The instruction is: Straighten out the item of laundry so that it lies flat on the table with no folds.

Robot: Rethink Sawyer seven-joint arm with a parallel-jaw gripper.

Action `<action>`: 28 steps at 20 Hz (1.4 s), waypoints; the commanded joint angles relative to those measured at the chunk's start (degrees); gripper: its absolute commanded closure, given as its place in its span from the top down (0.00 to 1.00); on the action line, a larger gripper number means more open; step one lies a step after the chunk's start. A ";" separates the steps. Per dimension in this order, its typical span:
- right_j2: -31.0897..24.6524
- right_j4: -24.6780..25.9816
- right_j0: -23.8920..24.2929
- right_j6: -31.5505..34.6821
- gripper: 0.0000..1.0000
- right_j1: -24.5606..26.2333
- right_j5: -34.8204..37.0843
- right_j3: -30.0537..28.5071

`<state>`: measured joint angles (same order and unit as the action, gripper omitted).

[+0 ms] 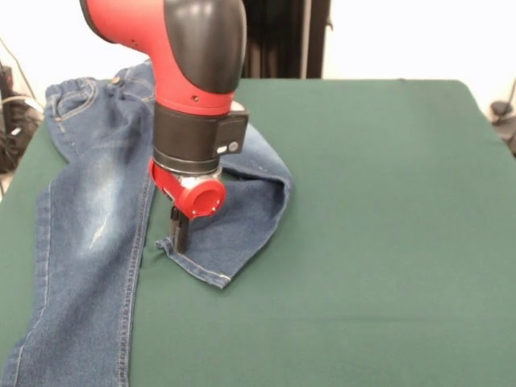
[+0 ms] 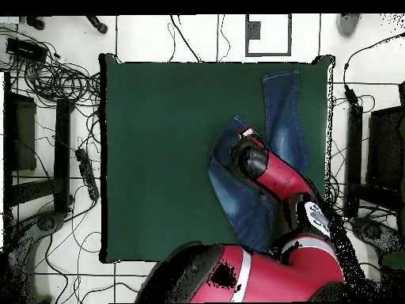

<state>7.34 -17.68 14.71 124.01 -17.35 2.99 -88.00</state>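
Front view shows the jeans [image 1: 89,218] on the table [image 1: 379,242] half done — one leg lies straight, the other is doubled back. The gripper [image 1: 178,231] is down at that folded hem — its jaws are closed.

Cables [image 2: 59,79] on tiled floor [image 2: 190,36] (tangled)

front: low, close, facing arm [image 1: 193,89] | overhead: high, straight down | shared: table [image 1: 387,242], jeans [image 1: 89,210]
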 commanded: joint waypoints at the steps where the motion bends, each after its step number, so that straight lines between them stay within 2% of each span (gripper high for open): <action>1: -2.50 -2.48 -2.92 7.93 0.00 6.17 6.23 2.34; 5: -2.50 -3.10 -3.99 8.13 0.00 3.76 10.16 3.42; 11: -0.84 -2.43 -4.66 8.39 0.00 -4.31 17.56 0.75; 19: 2.12 -1.30 -5.54 8.55 0.00 -7.93 22.98 1.80; 28: 1.41 -1.26 -5.38 9.01 0.00 -11.80 25.45 0.02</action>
<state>11.31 -17.72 11.75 124.01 -27.12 21.51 -86.82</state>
